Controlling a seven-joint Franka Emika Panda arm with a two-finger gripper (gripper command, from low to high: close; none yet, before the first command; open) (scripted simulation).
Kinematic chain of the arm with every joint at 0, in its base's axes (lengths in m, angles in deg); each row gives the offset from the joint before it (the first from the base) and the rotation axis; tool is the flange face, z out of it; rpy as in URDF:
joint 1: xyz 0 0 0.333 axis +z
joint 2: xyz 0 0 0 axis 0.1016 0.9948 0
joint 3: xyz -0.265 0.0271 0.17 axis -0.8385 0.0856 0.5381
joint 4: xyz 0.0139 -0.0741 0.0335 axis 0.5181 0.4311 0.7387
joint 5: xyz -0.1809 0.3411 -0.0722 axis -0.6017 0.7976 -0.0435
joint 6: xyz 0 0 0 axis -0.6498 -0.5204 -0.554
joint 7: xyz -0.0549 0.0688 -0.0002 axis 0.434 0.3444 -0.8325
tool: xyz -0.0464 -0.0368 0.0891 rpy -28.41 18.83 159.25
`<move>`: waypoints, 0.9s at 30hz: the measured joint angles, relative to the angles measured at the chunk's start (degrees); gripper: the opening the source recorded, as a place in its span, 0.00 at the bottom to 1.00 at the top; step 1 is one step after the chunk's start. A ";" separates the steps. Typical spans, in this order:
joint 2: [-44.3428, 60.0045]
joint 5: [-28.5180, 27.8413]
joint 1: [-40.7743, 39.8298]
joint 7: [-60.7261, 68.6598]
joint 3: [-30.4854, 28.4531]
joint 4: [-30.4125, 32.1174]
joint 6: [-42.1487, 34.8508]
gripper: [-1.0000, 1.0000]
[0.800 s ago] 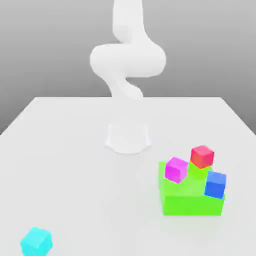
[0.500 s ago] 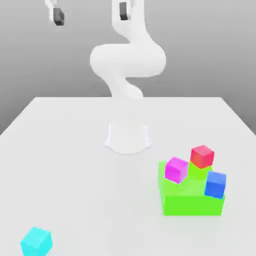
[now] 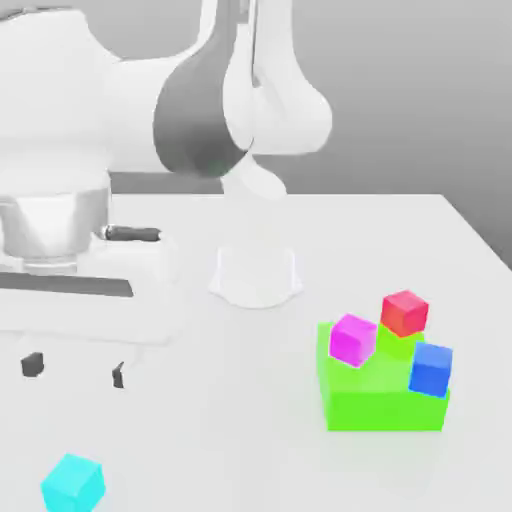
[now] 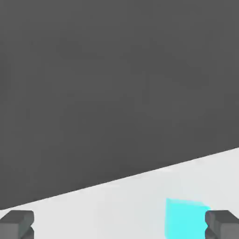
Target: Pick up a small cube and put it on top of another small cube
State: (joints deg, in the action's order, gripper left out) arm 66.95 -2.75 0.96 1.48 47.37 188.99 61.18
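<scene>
Fingers (image 3: 75,368) of mine hang spread wide, empty, above the white counter (image 3: 200,440). Small plain cyan cube (image 3: 73,483) rests at my six o'clock, apart, untouched by me.

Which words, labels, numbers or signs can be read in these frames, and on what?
None. The cyan cube, magenta cube, red cube, blue cube, green block, table and arm all have plain, unmarked surfaces.
</scene>
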 joint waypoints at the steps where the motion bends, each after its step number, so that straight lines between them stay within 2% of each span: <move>1: 2.03 0.16 -0.42 0.26 -0.23 0.03 0.65 0.50; 5: 10.07 0.40 -2.37 1.00 -0.98 0.06 3.53 0.50; 9: 18.39 3.45 -5.06 3.37 1.85 -1.54 9.25 0.50; 10: 19.87 4.04 -5.65 3.81 2.55 -1.87 10.37 0.00; 16: 20.61 4.31 -5.95 4.01 2.91 -2.05 10.89 0.00; 21: 12.85 0.64 -3.61 1.35 -0.15 -0.19 5.06 0.00; 27: 0.72 -1.67 2.80 8.63 7.12 7.32 0.48 0.00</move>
State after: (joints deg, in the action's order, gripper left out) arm 67.66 -4.42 3.76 10.11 54.49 196.31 61.66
